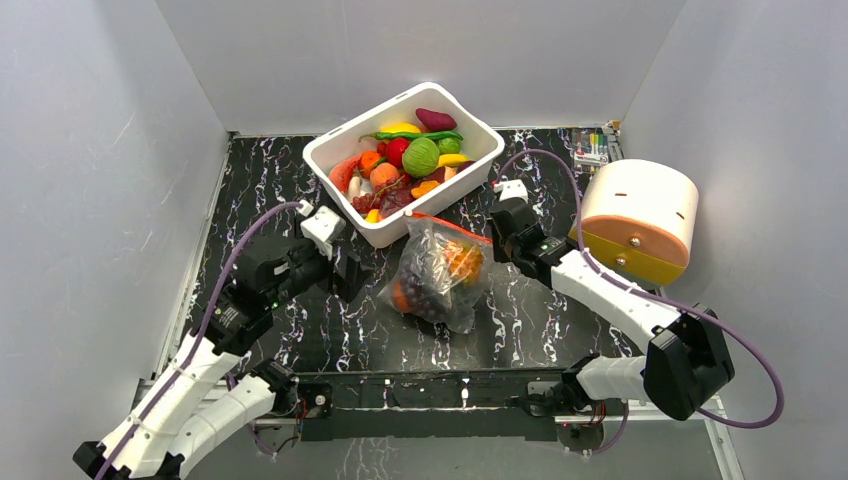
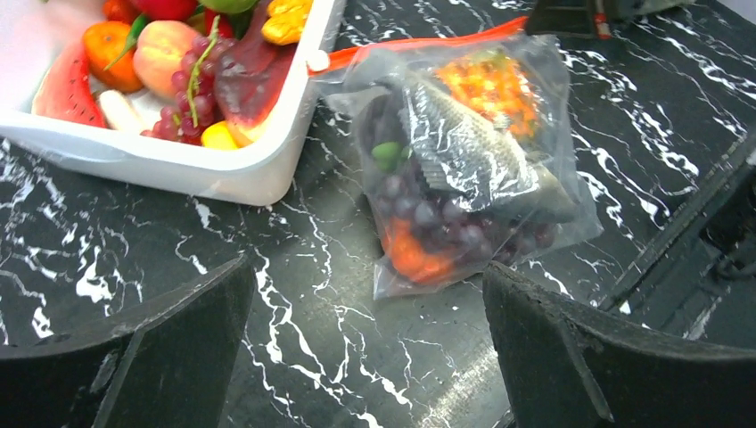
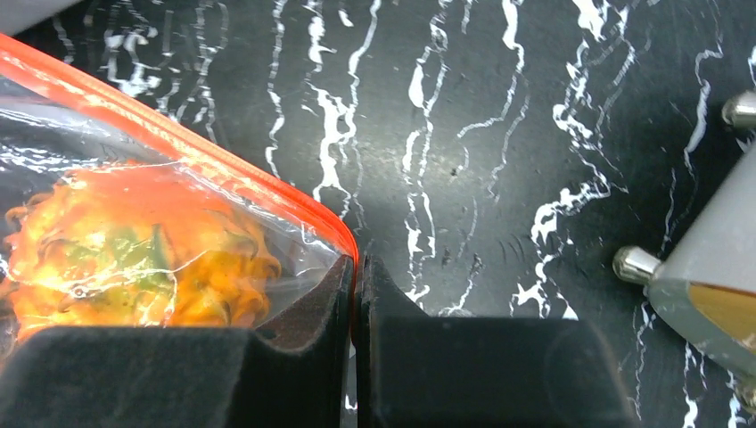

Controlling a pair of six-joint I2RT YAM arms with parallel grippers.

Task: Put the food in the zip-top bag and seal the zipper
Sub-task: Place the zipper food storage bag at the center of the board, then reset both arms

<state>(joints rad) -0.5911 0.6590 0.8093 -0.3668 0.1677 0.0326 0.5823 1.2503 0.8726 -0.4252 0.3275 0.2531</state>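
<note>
Because the right claw (image 3: 357, 267) is pressed together on the far end of the zipper (image 3: 178, 152), pinching the red-orange strip right at its corner, the mouth of the zip-top bag (image 1: 437, 275) is held up and kept taut. That seems to be the reason for gripping there and not on the pouch body. The bag is held up over the bench (image 1: 520, 320) at its middle. Its mouth edge points toward the white tub (image 1: 390, 232) and nearly touches the tub's near wall, while its closed bottom faces the arms. Inside it the food is bunched up: the orange, noodle-like food with green bits sits just under the strip near the pinched corner, with the purple grapes (image 2: 419, 214) below it and an orange round fruit (image 2: 414, 257) at the bottom. That weight probably helps the pouch hang down. More toy fruit and vegetables sit in the tub. The left claw (image 2: 365, 276) is spread wide and holds nothing, hovering to the left of the bag and apart from it, its wrist view looking straight at the pouch. From the left wrist the strip reads as one thin line, but I cannot tell whether it is pressed closed along its whole length. I judge the sealing step to be at or near its end.
</note>
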